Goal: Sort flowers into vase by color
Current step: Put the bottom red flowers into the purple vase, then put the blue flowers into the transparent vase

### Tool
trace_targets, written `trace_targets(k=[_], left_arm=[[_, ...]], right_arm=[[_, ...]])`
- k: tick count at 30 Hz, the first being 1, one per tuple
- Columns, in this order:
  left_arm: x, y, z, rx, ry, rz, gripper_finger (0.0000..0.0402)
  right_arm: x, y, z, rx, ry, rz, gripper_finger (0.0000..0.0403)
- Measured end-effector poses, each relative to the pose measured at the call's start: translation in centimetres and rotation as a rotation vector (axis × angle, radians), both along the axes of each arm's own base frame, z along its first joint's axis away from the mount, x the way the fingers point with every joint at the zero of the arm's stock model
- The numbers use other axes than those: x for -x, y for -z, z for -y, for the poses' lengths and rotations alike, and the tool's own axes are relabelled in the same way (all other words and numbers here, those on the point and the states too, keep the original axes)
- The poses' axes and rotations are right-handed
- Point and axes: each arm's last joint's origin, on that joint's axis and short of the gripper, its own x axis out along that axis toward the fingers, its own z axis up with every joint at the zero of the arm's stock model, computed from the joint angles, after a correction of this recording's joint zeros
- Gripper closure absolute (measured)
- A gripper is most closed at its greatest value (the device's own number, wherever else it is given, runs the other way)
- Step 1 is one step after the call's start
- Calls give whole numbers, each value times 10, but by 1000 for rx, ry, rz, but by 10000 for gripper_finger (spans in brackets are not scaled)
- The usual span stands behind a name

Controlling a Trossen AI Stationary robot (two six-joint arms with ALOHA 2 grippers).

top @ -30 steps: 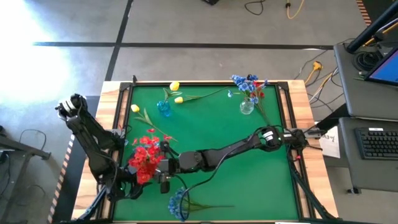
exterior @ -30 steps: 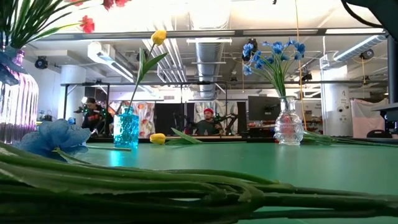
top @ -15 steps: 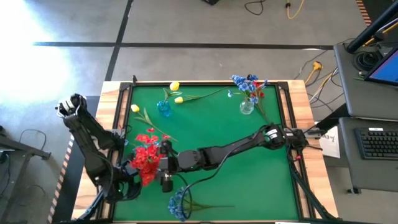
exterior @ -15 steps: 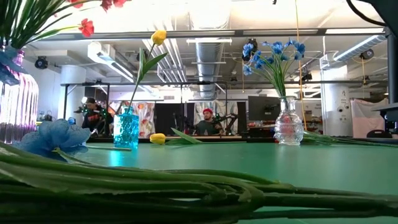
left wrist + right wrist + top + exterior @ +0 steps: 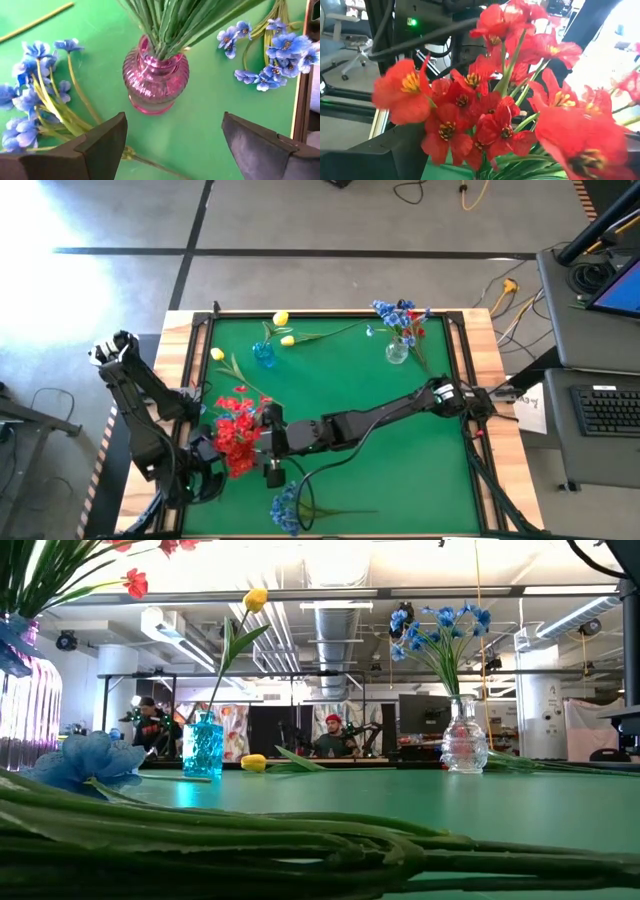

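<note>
Red flowers (image 5: 236, 432) stand in a pink ribbed vase (image 5: 155, 80) at the table's near left, their stems in its neck. My left gripper (image 5: 175, 135) hangs open above and beside that vase, touching nothing. My right gripper (image 5: 263, 436) reaches level from the right up to the red blossoms (image 5: 485, 115). One finger (image 5: 395, 150) stands wide to the side, and the gripper is open and holds nothing. Loose blue flowers (image 5: 286, 505) lie on the mat by the near edge.
A small blue vase (image 5: 263, 354) holds one yellow flower (image 5: 256, 599), and more yellow flowers (image 5: 286, 339) lie beside it. At the far right a clear vase (image 5: 397, 352) holds blue flowers (image 5: 440, 625). A wooden frame (image 5: 190, 370) rims the green mat. People sit in the room beyond.
My left gripper has risen from beside the pink vase. My right gripper has tipped up toward level at the red bunch, drawing slightly toward the right edge. The red flowers stay standing in the vase.
</note>
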Motion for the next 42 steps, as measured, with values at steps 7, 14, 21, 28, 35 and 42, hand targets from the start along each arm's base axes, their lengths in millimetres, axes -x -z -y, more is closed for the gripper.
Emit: trace_targets(k=[7,14,21,28,35,42], left_arm=[[7,4,-7,13,-78,-137,91],[12,6,-11,24,-126,-248,91],[14,7,-10,64,-137,-340,91],[15,1,-10,59,-135,-355,91],[14,-29,-6,98,-131,-366,91],[16,-55,-7,82,-123,-339,91]], right_arm=[[6,-4,1,-2,2,-53,48],[15,-17,3,-8,5,-92,48],[31,-37,7,-21,12,-141,48],[49,-51,13,-47,30,-233,48],[79,-61,20,-123,91,-428,48],[106,-50,7,-98,113,-663,48]])
